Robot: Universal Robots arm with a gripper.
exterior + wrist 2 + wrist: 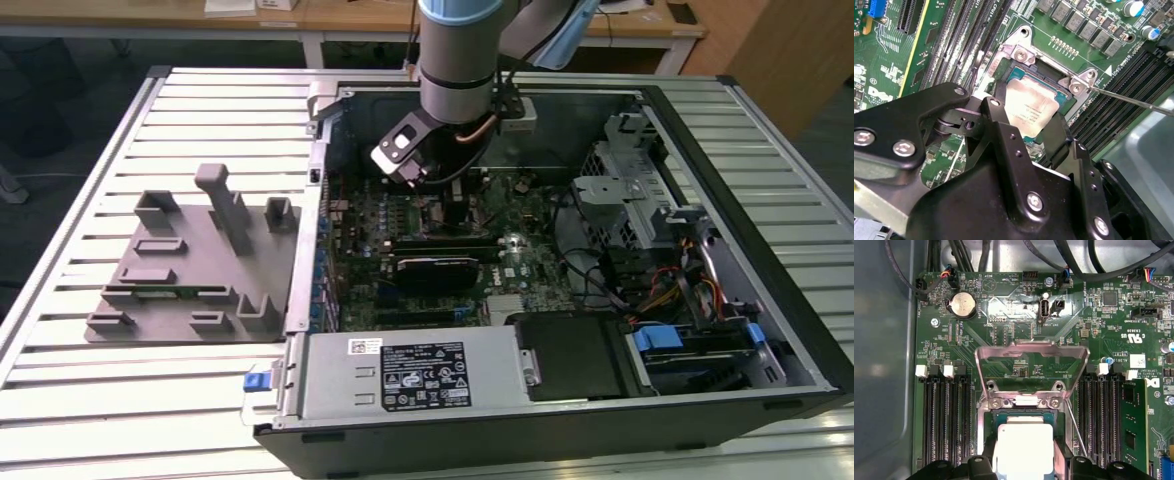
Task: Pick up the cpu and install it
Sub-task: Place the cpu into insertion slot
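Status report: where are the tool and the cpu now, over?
Tool low over socket. Cpu directly beneath it, grip unclear. Retention frame raised, not blocking.

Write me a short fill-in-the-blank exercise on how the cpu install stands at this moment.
1. The gripper is closed on the ___, right at the socket.
2. The socket's metal load plate is flipped ___.
3. In the exterior view, the grey fixture lies on the table, on that view's ___ side of the computer case.
Missing words: cpu; open; left.
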